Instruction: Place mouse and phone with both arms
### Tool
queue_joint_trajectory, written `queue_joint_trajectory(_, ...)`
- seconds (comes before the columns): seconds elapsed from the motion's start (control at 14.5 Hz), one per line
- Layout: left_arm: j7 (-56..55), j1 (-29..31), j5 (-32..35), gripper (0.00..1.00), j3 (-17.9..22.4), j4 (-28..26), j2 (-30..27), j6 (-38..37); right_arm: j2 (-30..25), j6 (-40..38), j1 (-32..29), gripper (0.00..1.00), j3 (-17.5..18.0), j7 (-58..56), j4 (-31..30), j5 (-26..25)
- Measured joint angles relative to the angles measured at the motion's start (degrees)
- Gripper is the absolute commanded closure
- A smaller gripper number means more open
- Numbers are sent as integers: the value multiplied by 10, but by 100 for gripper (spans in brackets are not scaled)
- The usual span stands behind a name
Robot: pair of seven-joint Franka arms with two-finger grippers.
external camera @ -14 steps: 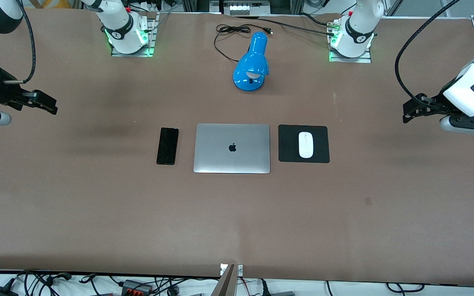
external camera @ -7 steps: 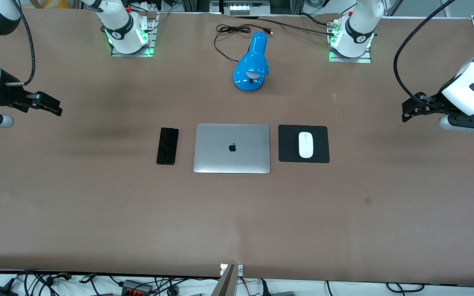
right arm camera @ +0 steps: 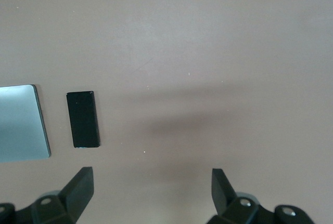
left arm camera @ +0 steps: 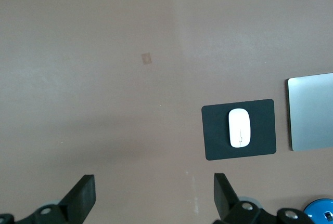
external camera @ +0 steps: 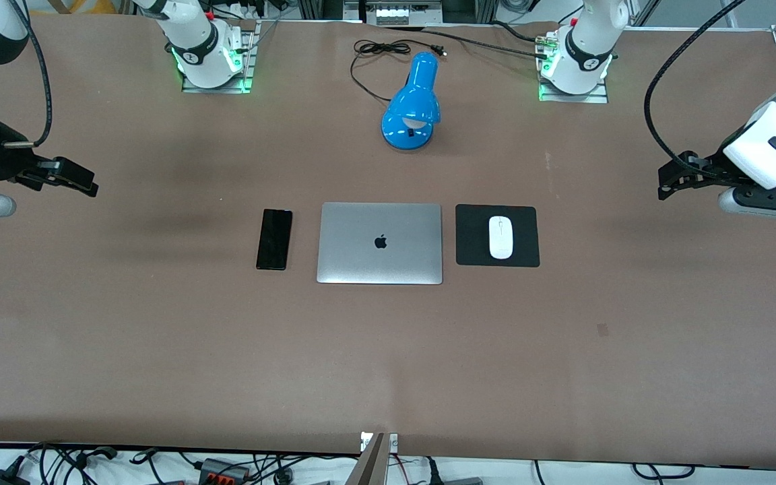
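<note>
The white mouse [external camera: 500, 237] lies on a square black mat [external camera: 475, 252] beside the silver laptop [external camera: 380, 243], toward the left arm's end; it also shows in the left wrist view [left arm camera: 239, 128]. The black phone [external camera: 274, 239] lies flat beside the laptop, toward the right arm's end; it also shows in the right wrist view [right arm camera: 83, 118]. My left gripper [external camera: 666, 183] is open and empty, up over bare table at the left arm's end. My right gripper [external camera: 77, 178] is open and empty, up over bare table at the right arm's end.
A blue desk lamp [external camera: 412, 104] with a black cord [external camera: 374, 54] lies farther from the front camera than the laptop, between the two arm bases. Brown table surface [external camera: 388, 350] stretches wide nearer the camera.
My right gripper has drifted slightly, inward then back outward and toward the table's end. My left gripper has barely moved. The mouse, phone and laptop have not moved.
</note>
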Motion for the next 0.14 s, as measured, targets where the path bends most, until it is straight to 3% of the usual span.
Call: queue_joint_trajectory(0.14,0,0,0,0,0,0,0,0,1,-1,0,0,0,0,0,0)
